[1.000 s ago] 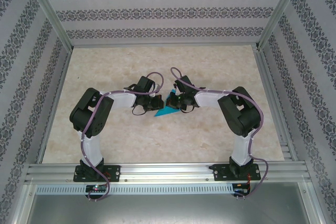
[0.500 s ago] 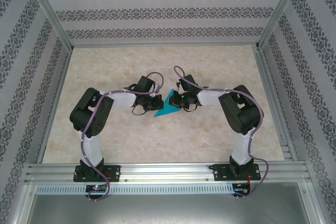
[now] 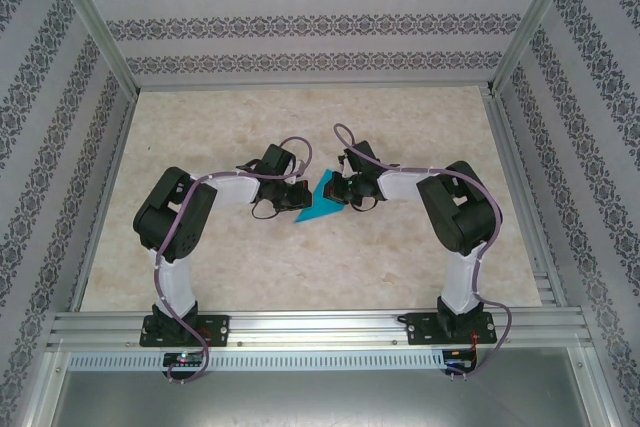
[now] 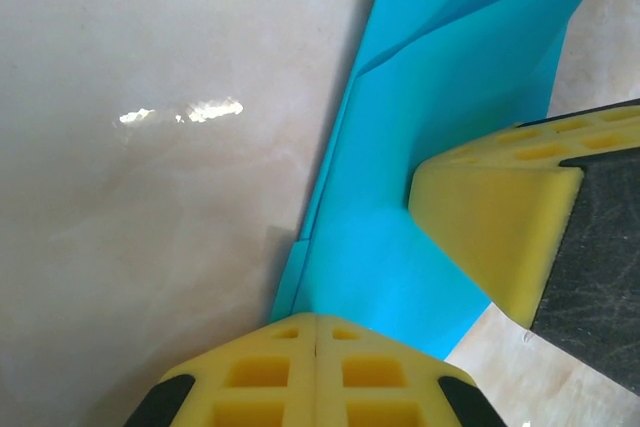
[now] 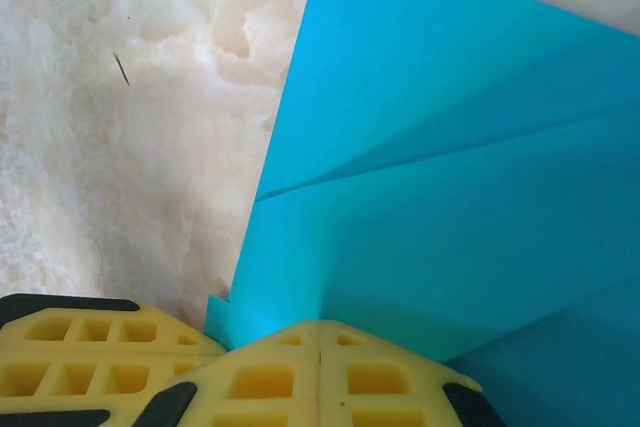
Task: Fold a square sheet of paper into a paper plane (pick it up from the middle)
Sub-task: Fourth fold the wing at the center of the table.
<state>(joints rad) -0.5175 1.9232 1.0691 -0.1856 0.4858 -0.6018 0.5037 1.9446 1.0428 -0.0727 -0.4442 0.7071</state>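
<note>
Edges: pale marbled table [image 3: 300,277] boxed in by aluminium rails [image 3: 108,182] on the left, right and near sides, with patterned walls [image 3: 300,27] just outside them.
Open room: broad bare tabletop beyond the wrists toward the far wall, and a narrower band between wrists and arm bases. Both elbows bent outward, nearer the side rails than the middle.
Left gripper [image 4: 316,319]: yellow fingers pressed together, clamped on the near edge of the blue paper [image 3: 319,206].
Right gripper [image 5: 320,325]: fingers likewise together, pinching the same paper. Fingertips of the two grippers just beside each other.
Change over the last second: right wrist drawn slightly to the right, cable loop a little higher, more blue showing between the two wrists. Left arm as before. Hardly any shift in the last half second.
Paper, place: mid-table, between the two wrists, held at both.
Paper, look: plain turquoise, partly folded into a wedge, with layers overlapping along straight lengthwise creases; one long crisp edge beside the marble in both wrist views.
</note>
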